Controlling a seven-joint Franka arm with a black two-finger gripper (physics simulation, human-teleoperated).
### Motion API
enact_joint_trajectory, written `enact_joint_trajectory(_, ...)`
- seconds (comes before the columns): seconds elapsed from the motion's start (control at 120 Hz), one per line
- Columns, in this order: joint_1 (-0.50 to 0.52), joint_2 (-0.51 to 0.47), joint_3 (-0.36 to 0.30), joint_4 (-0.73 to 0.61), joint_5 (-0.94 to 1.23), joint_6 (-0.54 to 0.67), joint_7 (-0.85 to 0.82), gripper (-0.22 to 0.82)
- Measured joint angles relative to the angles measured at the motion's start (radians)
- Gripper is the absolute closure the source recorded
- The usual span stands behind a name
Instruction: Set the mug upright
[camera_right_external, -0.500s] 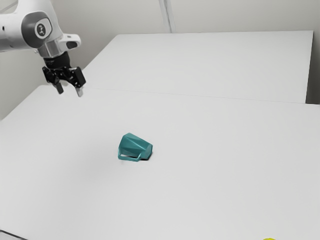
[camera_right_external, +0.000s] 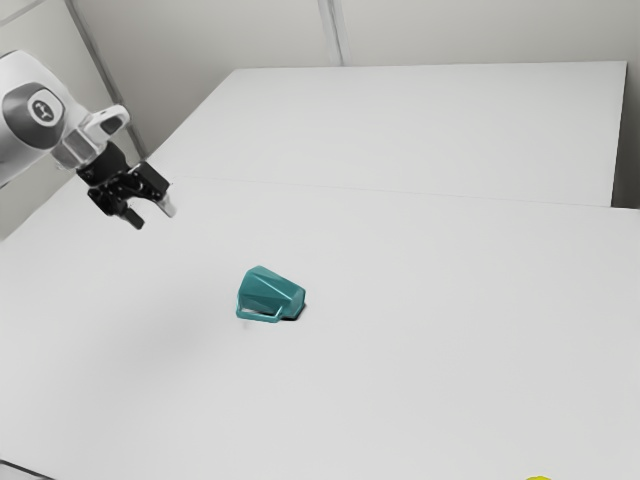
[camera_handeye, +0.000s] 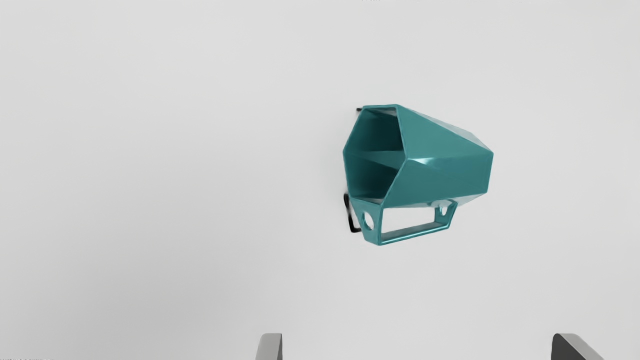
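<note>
The teal faceted mug (camera_right_external: 270, 292) lies on its side on the white table, its handle low on the side nearer the exterior camera. My gripper (camera_right_external: 153, 217) is up and to the exterior view's left of it, tilted toward it and well apart from it. In the wrist view the mug (camera_handeye: 440, 165) turns its dark hollow mouth partly toward the camera, with the boxy handle along one side. The gripper (camera_handeye: 417, 347) is open there, its two fingertips wide apart and nothing between them.
The white table (camera_right_external: 400, 380) spreads around the mug. A raised white surface or panel (camera_right_external: 430, 125) is behind it. Part of a yellow object (camera_right_external: 540, 478) shows at the exterior view's bottom edge, and a dark line (camera_right_external: 25, 469) crosses the lower left corner.
My hand has tilted, its fingers now pointing more toward the mug and slightly lower, while the arm behind it shifted down and to the exterior view's left. The mug has not moved.
</note>
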Motion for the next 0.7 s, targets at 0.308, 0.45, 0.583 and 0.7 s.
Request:
enact_joint_trajectory(0.308,0.082,0.093,0.129,-0.125,-0.425,-0.053,0.286,0.02)
enact_joint_trajectory(0.45,0.103,0.214,0.123,-0.096,-0.525,-0.13,0.435,0.02)
enact_joint_trajectory(0.583,0.139,0.341,0.078,-0.008,-0.573,-0.198,0.565,0.02)
enact_joint_trajectory(0.7,0.191,0.43,-0.009,0.037,-0.618,-0.242,0.667,0.03)
